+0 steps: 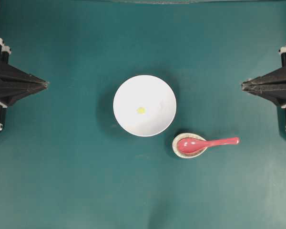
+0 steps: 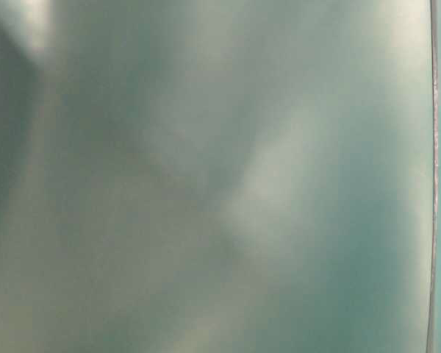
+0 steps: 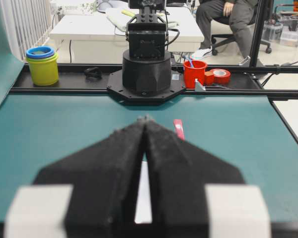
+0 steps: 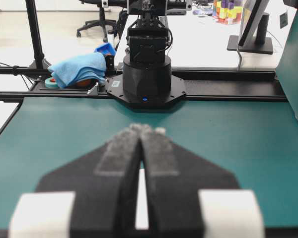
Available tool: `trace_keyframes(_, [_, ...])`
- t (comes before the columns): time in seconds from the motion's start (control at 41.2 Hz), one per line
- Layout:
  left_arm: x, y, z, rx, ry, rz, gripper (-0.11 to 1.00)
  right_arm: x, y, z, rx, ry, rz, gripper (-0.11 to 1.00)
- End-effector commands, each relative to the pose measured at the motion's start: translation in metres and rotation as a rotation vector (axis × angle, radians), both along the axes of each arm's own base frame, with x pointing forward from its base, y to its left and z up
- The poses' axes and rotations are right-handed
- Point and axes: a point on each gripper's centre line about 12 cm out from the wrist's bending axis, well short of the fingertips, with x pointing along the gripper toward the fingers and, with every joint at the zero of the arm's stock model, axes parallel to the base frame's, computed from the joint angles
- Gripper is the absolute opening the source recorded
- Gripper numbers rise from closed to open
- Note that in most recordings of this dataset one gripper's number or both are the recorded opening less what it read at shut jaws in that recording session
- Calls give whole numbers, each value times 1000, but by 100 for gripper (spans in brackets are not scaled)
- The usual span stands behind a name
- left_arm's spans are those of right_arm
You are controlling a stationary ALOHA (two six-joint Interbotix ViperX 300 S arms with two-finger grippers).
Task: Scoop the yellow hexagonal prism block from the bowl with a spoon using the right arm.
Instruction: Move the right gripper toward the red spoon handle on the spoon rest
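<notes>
At bench [image 1: 62, 191] centre: sitting in the bowl [image 1: 128, 90], one block [image 1: 141, 110], tiny and yellow, lying loose near the middle, touching nothing else. Likely weighing almost nothing; probably sliding and skittering on the smooth white glaze when nudged.

Just beside the bowl: resting scoop-down in a small speckled dish [image 1: 177, 149], one spoon [image 1: 207, 143], handle jutting out toward the right pincer [image 1: 243, 86]. Looking glossy, hard, slippery and breakable; best taking hold mid-handle, clear of the dish.

Parking at opposite edges, well apart from everything: left pincer [image 1: 45, 85] and right pincer, both pressed together, holding nothing.

Counting: one bowl, one block, one spoon, one dish, two pincers. Showing mostly blur at table level.
</notes>
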Motion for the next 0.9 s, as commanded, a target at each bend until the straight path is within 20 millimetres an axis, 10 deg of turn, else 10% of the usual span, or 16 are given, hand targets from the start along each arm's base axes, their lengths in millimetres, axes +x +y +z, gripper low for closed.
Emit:
trace_keyframes(0.0, [3, 2, 6, 12, 5, 8, 0, 3, 0, 1, 2, 3, 0, -1])
trace_keyframes(0.388, [4, 2, 5, 7, 9, 8, 0, 6, 5, -11, 2, 83, 25, 1])
trace_keyframes(0.655, [4, 2, 4, 7, 20, 10, 0, 13, 8, -26, 4, 147, 37, 56])
trace_keyframes(0.873, [4, 2, 4, 7, 20, 10, 0, 25, 10, -50, 32, 229, 41, 56])
